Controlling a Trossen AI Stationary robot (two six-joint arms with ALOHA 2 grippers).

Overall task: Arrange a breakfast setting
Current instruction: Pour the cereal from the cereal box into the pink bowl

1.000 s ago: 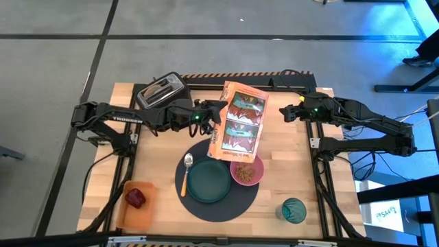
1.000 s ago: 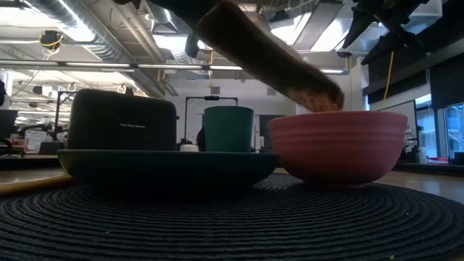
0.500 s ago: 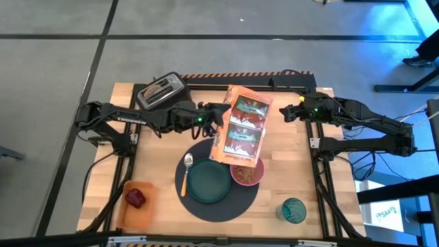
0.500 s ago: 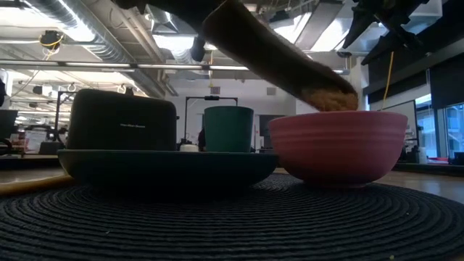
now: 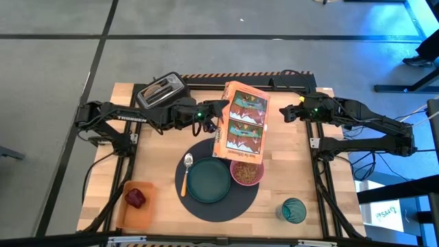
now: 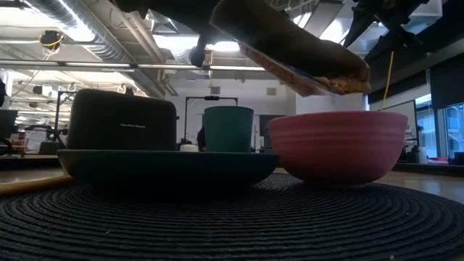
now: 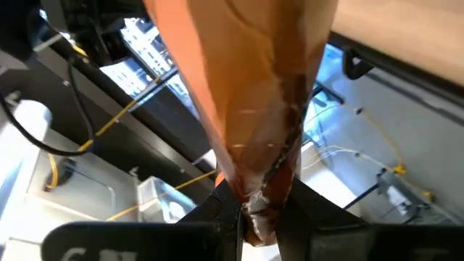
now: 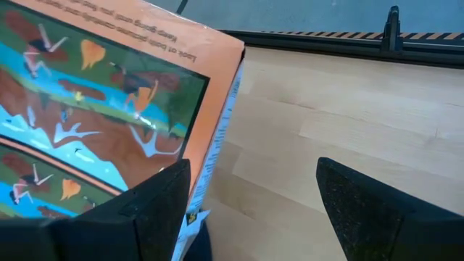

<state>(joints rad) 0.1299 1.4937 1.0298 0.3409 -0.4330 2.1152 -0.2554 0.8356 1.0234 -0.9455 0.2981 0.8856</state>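
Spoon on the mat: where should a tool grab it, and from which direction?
Grip the orange-handled spoon by its handle's tail end, straight from above, fingers across the handle. It lies flat on the round dark mat, and the teal plate rim curves away there, leaving room. Left tool is shut on the cereal box; the open right tool is free.

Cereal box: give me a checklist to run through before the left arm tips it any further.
1. Left claw shut on the cereal box: ok.
2. Box mouth above the pink bowl: ok, its low end hangs over the rim.
3. Cereal already in the bowl: ok, brown pieces show from above.
4. How much is left in the box: cannot tell.
5. Right claw clear of the box: ok, open and off to the side.
6. Teal plate and spoon out of the pour path: ok.
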